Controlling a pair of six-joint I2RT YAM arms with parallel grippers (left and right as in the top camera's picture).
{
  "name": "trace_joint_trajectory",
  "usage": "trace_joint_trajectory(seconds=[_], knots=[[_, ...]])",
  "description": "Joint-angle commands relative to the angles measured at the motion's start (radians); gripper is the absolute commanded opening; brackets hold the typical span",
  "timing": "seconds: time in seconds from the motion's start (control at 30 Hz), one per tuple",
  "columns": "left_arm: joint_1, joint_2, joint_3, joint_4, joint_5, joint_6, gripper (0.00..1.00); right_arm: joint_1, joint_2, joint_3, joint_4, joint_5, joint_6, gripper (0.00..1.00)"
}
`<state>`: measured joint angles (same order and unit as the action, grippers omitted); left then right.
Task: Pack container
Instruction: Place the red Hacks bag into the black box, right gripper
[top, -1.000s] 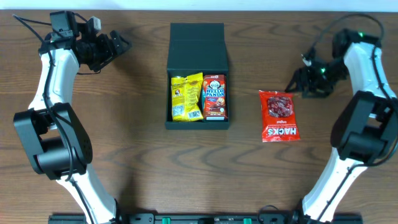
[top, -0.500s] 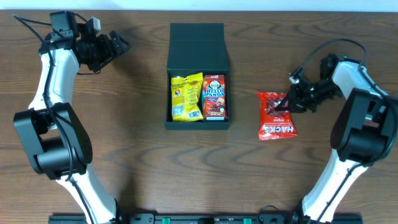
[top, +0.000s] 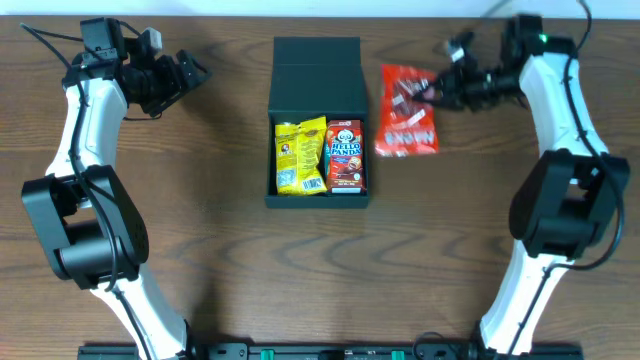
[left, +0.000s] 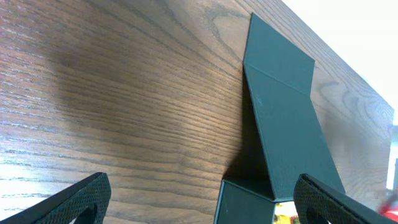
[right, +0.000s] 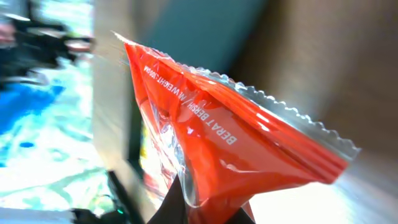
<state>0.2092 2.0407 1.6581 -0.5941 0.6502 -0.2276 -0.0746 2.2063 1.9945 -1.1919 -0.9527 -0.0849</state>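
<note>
Beside the matte container (top: 318, 78), right gripper (top: 430, 90) pinches a glossy packet (top: 407, 130).

Red packet (top: 408, 125) in right gripper (top: 432, 90), beside container (top: 318, 60)

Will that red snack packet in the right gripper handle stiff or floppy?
Probably floppy: the red snack packet hangs creased from the right gripper. Likely light, since a pinch near one edge carries it. Glossy film might slip.

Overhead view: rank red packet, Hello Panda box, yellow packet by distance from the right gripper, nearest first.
1. red packet, held in the right gripper, right of the container.
2. Hello Panda box, in the container's right half.
3. yellow packet, in the container's left half.
</note>
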Motion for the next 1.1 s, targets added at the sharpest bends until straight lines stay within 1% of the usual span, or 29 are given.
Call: trace_joint_trajectory(seconds=[0.0,0.13,0.23,0.33,0.5,0.53,0.63,0.7,0.83,1.07], knots=[[0.004,0.000,-0.009,-0.002,-0.003,0.018,0.95,0.084,-0.056,0.109,-0.004,-0.122,0.137,0.02],[0.004,0.000,-0.009,-0.004,-0.003,0.018,0.95,0.203,-0.057,0.150,0.014,-0.121,0.234,0.02],[0.004,0.000,-0.009,-0.004,-0.003,0.018,0.95,0.291,-0.044,0.150,0.011,-0.109,0.269,0.02],[0.004,0.000,-0.009,-0.004,-0.003,0.018,0.95,0.378,-0.027,0.140,0.013,-0.010,0.325,0.02],[0.005,0.000,-0.009,-0.004,-0.003,0.018,0.95,0.450,0.008,0.114,0.037,0.024,0.399,0.02],[0.005,0.000,-0.009,-0.004,-0.003,0.018,0.95,0.471,0.023,0.102,0.041,0.078,0.446,0.02],[0.005,0.000,-0.009,-0.008,-0.003,0.019,0.95,0.496,0.046,0.084,0.057,0.139,0.536,0.02],[0.005,0.000,-0.009,-0.008,-0.003,0.018,0.95,0.508,0.060,0.084,0.069,0.164,0.567,0.02],[0.005,0.000,-0.009,-0.008,-0.003,0.019,0.95,0.523,0.073,0.083,0.072,0.285,0.671,0.02],[0.005,0.000,-0.009,-0.008,-0.003,0.019,0.95,0.538,0.074,0.082,0.077,0.387,0.740,0.02]])
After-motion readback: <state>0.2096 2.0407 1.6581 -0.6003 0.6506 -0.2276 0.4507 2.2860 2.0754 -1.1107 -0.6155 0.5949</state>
